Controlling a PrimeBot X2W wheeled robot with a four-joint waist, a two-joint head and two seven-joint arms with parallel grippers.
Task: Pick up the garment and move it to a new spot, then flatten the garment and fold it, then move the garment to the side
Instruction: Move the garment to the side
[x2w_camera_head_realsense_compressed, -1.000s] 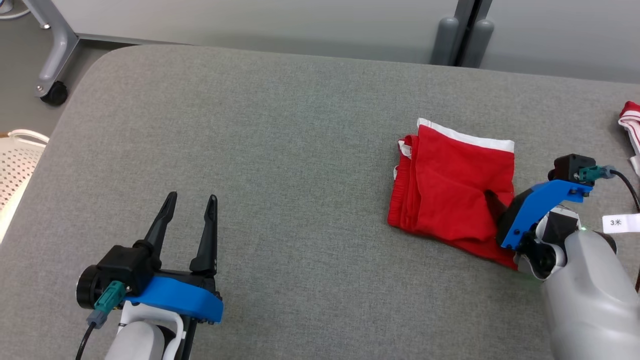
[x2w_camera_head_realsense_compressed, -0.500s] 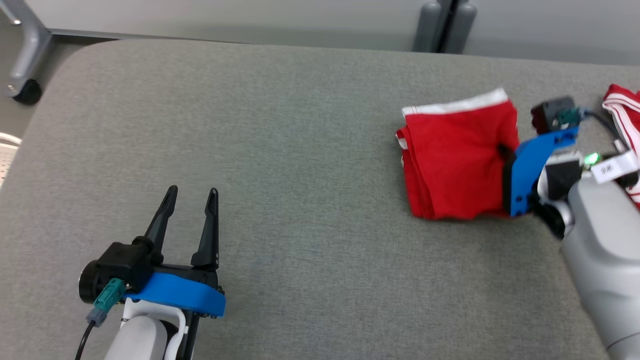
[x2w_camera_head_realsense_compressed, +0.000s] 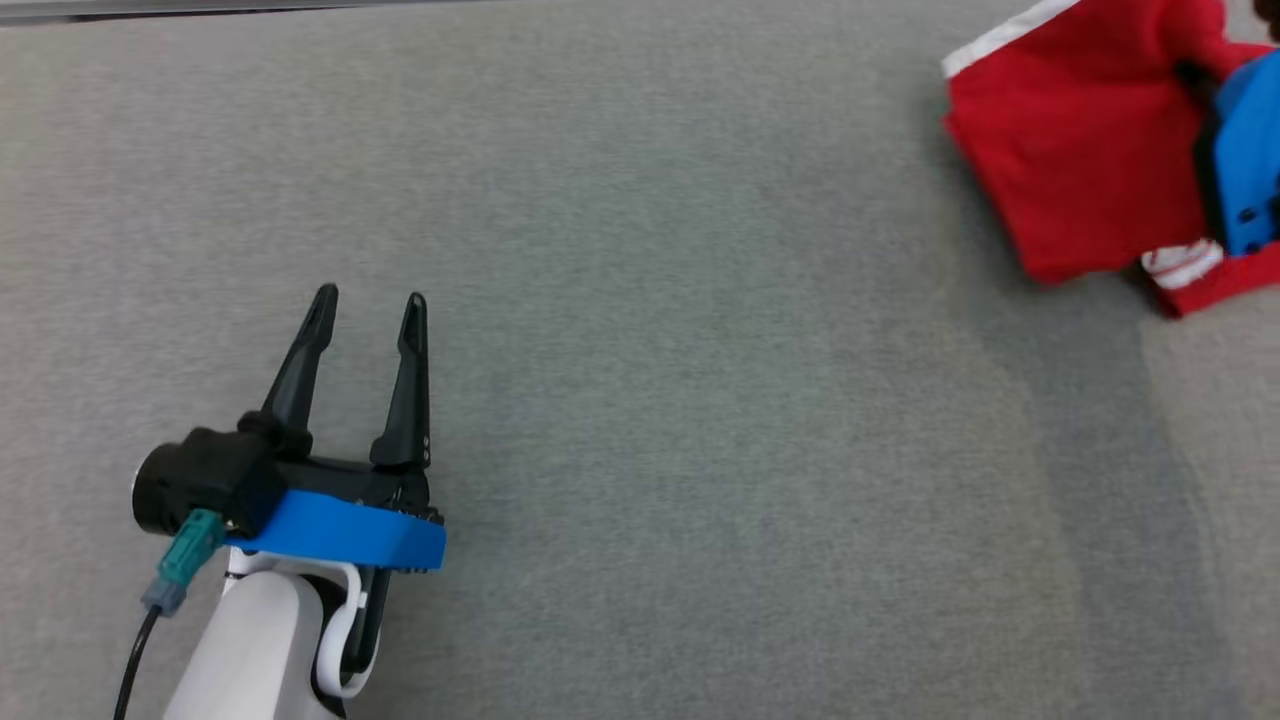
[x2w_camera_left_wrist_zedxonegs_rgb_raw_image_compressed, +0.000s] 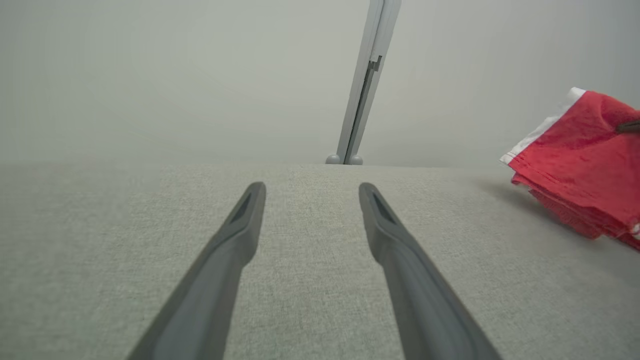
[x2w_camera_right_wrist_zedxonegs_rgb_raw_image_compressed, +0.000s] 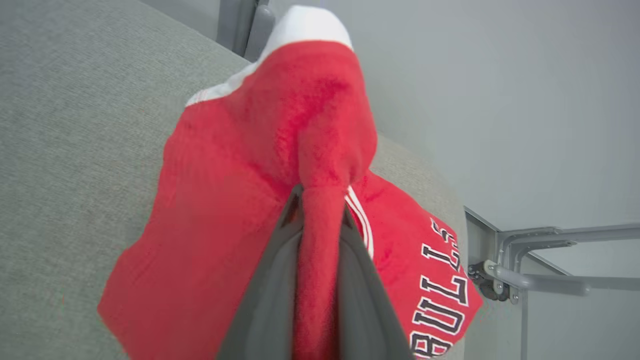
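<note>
The garment (x2w_camera_head_realsense_compressed: 1070, 170) is a folded red piece with a white band, at the far right of the grey fabric table (x2w_camera_head_realsense_compressed: 640, 350). My right gripper (x2w_camera_right_wrist_zedxonegs_rgb_raw_image_compressed: 320, 205) is shut on a bunched ridge of it, and the cloth hangs lifted from the fingers. Its blue housing (x2w_camera_head_realsense_compressed: 1250, 160) shows against the garment's right side in the head view. The garment (x2w_camera_left_wrist_zedxonegs_rgb_raw_image_compressed: 580, 155) also appears raised at the right of the left wrist view. My left gripper (x2w_camera_head_realsense_compressed: 365, 300) rests open at the lower left with nothing between its fingers (x2w_camera_left_wrist_zedxonegs_rgb_raw_image_compressed: 245, 220).
A second red garment with white stripes and black "BULLS" lettering (x2w_camera_right_wrist_zedxonegs_rgb_raw_image_compressed: 430, 280) lies under the held one near the table's right edge. A grey metal frame with a caster (x2w_camera_right_wrist_zedxonegs_rgb_raw_image_compressed: 525, 260) stands beyond that edge. A grey post (x2w_camera_left_wrist_zedxonegs_rgb_raw_image_compressed: 362, 85) rises behind the table.
My right gripper has shut on the garment, lifted it and carried it right, over the other red garment. The head camera has shifted too. The left gripper has stayed open.
</note>
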